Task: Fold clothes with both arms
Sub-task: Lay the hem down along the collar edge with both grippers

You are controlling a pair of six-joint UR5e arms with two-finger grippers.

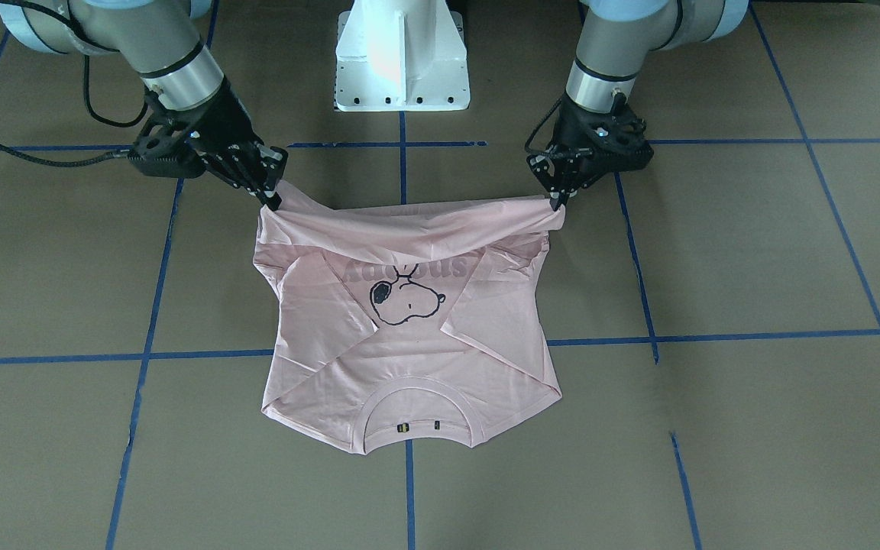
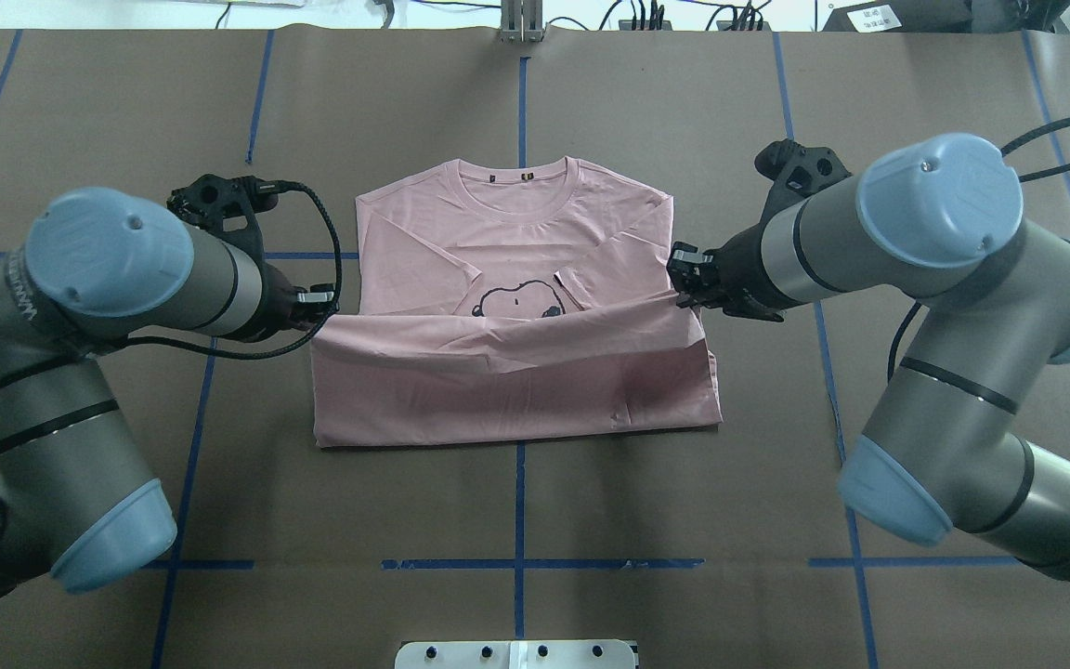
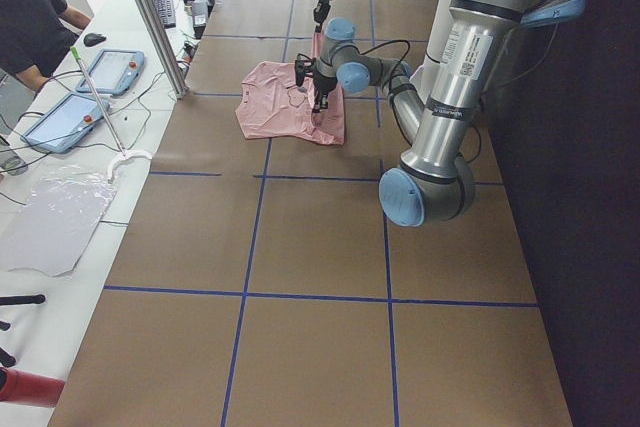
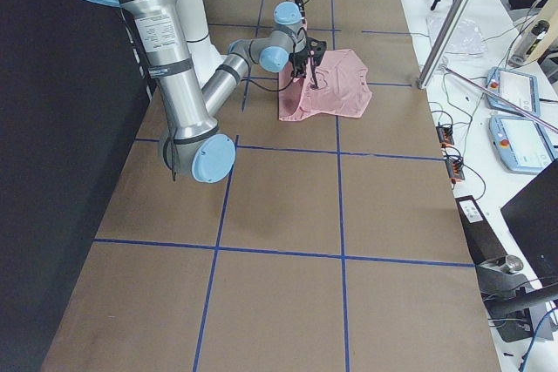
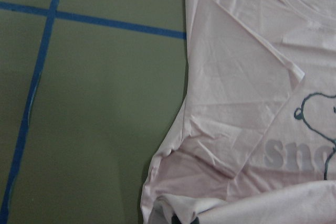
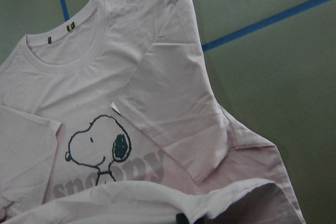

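Observation:
The pale pink T-shirt (image 2: 516, 381) lies front up in the middle of the table, collar (image 2: 521, 190) away from the robot and both sleeves folded inward. Its dog print (image 1: 403, 298) is partly covered by the raised hem. My left gripper (image 2: 323, 311) is shut on the hem's left corner, and my right gripper (image 2: 686, 290) is shut on the right corner. The hem hangs stretched between them above the shirt's middle. The left wrist view shows the folded sleeve (image 5: 236, 93); the right wrist view shows the T-shirt's print (image 6: 100, 142) and the hem edge below it.
The white pedestal base (image 1: 402, 61) stands behind the shirt. Blue tape lines (image 2: 518, 563) cross the brown table cover. In the exterior left view a person (image 3: 35, 17) sits at a side bench with tablets (image 3: 110, 72) and a plastic bag (image 3: 55, 222).

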